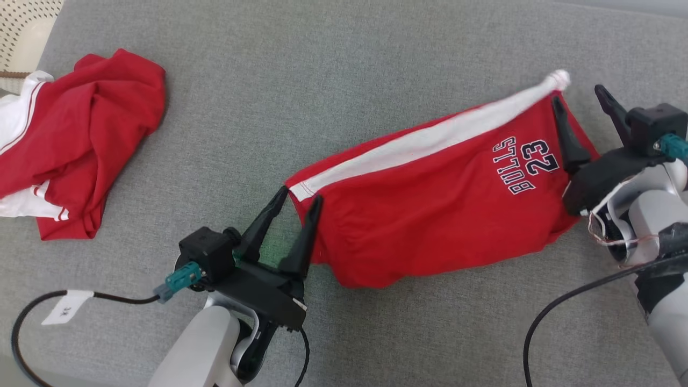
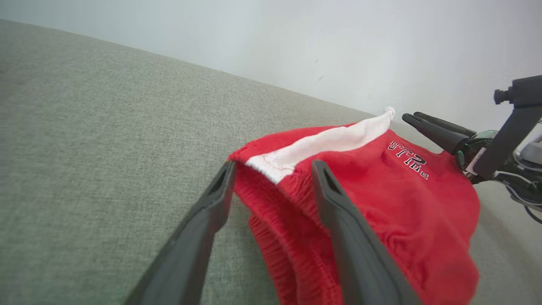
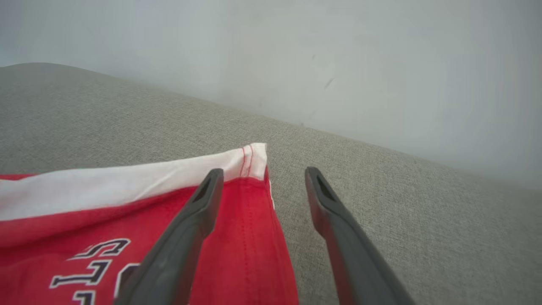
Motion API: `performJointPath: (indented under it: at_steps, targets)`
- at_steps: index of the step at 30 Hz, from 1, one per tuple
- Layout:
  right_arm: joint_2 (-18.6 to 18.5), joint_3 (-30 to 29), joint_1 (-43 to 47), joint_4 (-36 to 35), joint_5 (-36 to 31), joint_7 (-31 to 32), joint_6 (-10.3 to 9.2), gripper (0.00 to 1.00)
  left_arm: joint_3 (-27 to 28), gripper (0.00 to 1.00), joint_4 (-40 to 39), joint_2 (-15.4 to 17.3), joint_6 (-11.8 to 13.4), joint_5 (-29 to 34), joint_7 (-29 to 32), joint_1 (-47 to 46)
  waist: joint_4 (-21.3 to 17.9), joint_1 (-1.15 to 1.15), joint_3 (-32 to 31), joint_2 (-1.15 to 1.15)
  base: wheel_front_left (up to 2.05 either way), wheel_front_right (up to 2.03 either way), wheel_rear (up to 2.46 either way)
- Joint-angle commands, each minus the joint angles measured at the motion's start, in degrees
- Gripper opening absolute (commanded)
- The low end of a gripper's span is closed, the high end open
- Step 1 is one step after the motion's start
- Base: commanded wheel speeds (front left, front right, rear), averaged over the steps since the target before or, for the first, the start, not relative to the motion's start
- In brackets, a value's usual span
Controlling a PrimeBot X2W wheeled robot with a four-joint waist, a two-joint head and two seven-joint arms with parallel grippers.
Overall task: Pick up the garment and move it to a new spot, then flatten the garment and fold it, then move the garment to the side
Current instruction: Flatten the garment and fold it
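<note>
Two red garments (image 1: 430, 215) (image 1: 80, 140), two end effectors (image 1: 301, 194) (image 1: 578, 94)

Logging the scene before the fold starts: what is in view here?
shorts: one, red with a white stripe and BULLS 23 print, stretched out right of centre on the surface
crumpled garment: one, red and white, far left
surface: one, grey fabric, under everything
wall: one, pale, behind the surface
perforated object: one, cream, top left corner
cable: one, black with a white tag, lower left
left gripper: one, black, fingers apart at the shorts' left end
right gripper: one, black, fingers apart at the shorts' right end
</note>
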Motion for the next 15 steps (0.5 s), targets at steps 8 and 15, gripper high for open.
performJointPath:
  at_steps: [8, 15]
  targets:
    - [1.3, -3.9, 6.1, -0.2, -0.8, 0.0, -0.09, 1.0, 2.5, 1.0, -1.1, 0.1, 1.6, 5.3, -0.1, 3.6, -0.7, 0.0, -2.2, -0.01, 0.0, 0.0, 0.0]
    - [1.9, -4.2, 8.8, 1.6, 0.1, 0.0, -0.09, 1.0, 2.9, 1.0, -3.2, 0.1, 3.4, 9.7, -0.1, 5.9, -0.3, 0.0, -3.2, -0.01, 0.0, 0.0, 0.0]
